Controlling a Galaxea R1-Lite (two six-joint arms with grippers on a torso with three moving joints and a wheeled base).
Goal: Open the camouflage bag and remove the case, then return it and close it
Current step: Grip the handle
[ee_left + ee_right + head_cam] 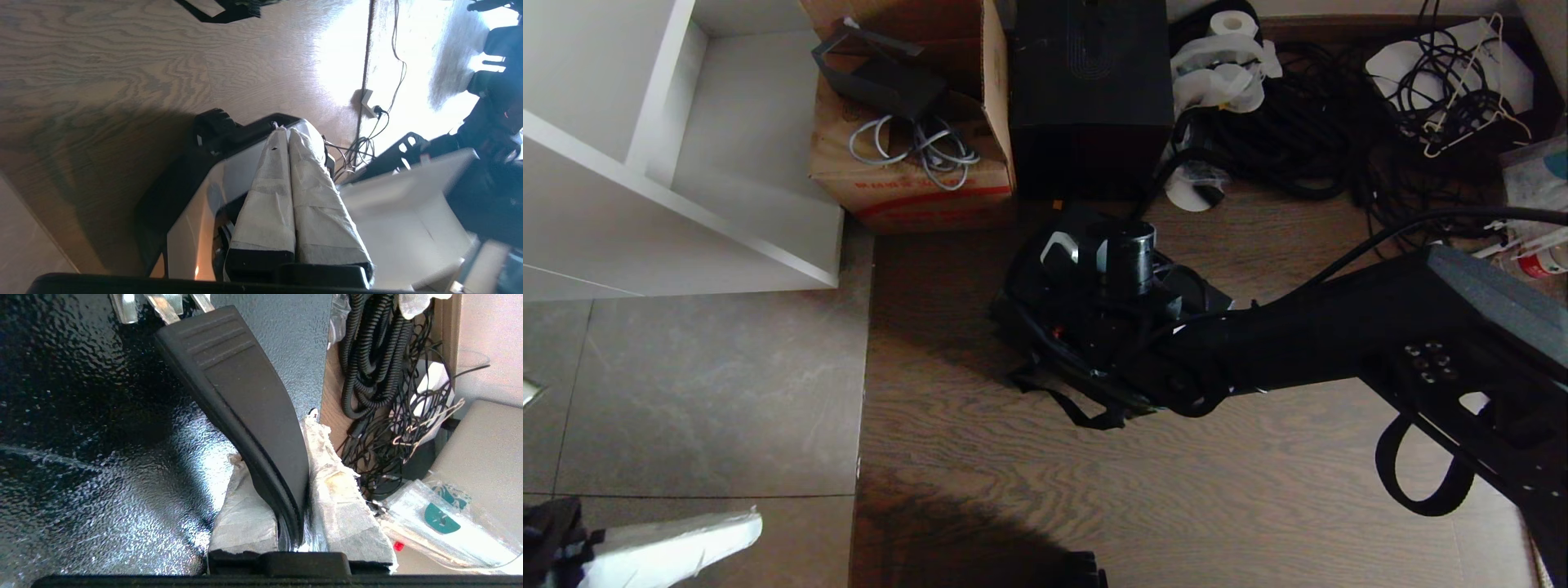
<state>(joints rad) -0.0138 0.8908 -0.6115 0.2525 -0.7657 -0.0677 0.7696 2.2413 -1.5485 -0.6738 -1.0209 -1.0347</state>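
Head view is dim overall; my read is soft daylight from the upper right. The right arm (1339, 343) is near-black with little detail, and a heavy shadow (964, 531) sits on the wood floor (1176, 490) at bottom centre. Left wrist view: floor blown out to white glare (347, 61), and the white panel (408, 212) is motion-blurred. Right wrist view is sharp up close; strong speckled glare on the case (135, 490), with its upper part lost in black.
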